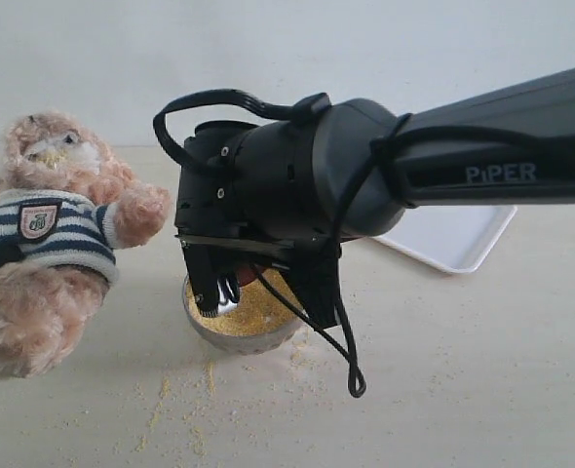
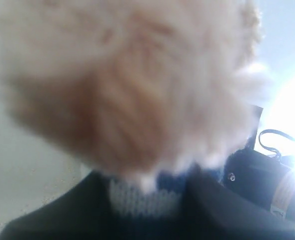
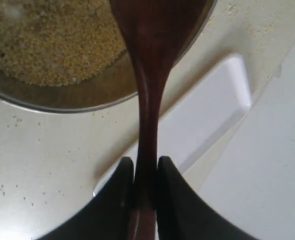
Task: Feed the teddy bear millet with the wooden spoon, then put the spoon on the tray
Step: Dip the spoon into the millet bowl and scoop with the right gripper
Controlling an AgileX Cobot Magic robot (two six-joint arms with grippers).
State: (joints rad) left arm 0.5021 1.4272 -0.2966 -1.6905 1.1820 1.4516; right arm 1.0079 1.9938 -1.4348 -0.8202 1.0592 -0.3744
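Spoon (image 3: 146, 75) was light, stiff, slick wood w/ right gripper (image 3: 145, 170) clamped on its thin handle, head over millet (image 3: 47, 45) in steel bowl (image 3: 87, 97), prob prone to twist if tilted; left gripper (image 2: 145, 202) looked pinched on striped shirt of soft bear (image 1: 49, 224).

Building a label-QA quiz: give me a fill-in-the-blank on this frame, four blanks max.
1. The right gripper grips the wooden spoon by its ____.
2. The spoon's head hangs over the ____ of millet.
3. The teddy bear wears a ____ shirt.
4. The tray is coloured ____.
Missing words: handle; bowl; striped; white.
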